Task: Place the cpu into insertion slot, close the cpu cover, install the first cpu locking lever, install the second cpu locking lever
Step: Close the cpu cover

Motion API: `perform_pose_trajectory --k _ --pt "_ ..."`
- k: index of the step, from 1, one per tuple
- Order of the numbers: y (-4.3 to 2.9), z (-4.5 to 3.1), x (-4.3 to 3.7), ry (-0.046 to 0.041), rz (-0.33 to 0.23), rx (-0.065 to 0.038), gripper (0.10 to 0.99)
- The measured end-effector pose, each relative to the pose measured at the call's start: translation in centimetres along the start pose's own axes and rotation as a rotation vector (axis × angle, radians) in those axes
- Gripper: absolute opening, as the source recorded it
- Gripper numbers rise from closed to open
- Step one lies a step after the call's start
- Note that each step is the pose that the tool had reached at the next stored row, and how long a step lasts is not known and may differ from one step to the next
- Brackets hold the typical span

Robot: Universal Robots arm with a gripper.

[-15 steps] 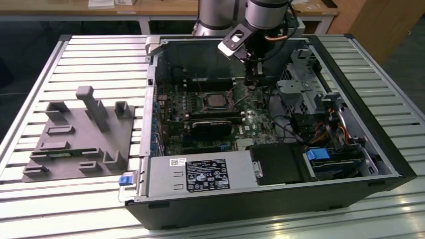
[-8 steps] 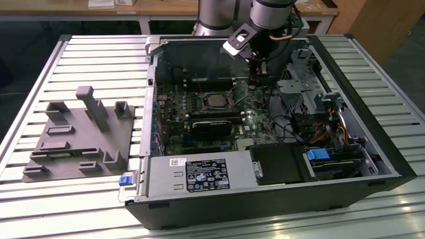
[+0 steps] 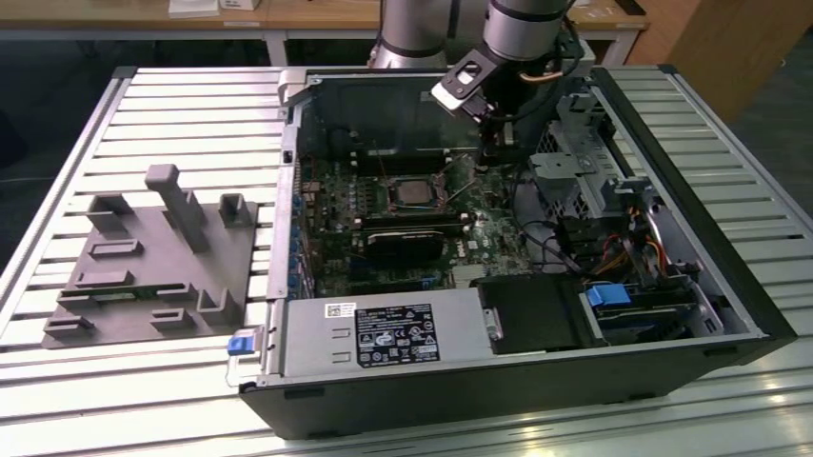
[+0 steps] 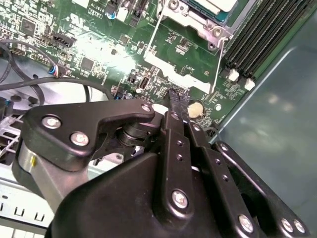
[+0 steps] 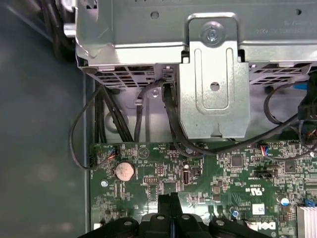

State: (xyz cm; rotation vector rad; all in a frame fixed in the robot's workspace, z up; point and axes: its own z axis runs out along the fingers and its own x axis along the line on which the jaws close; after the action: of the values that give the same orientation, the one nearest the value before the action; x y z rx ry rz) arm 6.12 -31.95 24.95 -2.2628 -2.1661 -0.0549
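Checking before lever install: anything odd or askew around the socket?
No damage or spills. Two wire locking levers angle out from the insertion slot over the green board, seemingly unlatched. The claw is shut and empty beside it.

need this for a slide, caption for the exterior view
Gripper hangs over the green board inside the open black case, beside the insertion slot
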Motion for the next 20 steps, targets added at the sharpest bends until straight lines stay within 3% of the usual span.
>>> perform_pose_trajectory --k 4,20 --pt "-0.21 0.24 -0.01 -0.0001 0.0 0.0 0.106" --pt "-3.54 0.5 -0.17 0.0 0.0 0.0 0.106"
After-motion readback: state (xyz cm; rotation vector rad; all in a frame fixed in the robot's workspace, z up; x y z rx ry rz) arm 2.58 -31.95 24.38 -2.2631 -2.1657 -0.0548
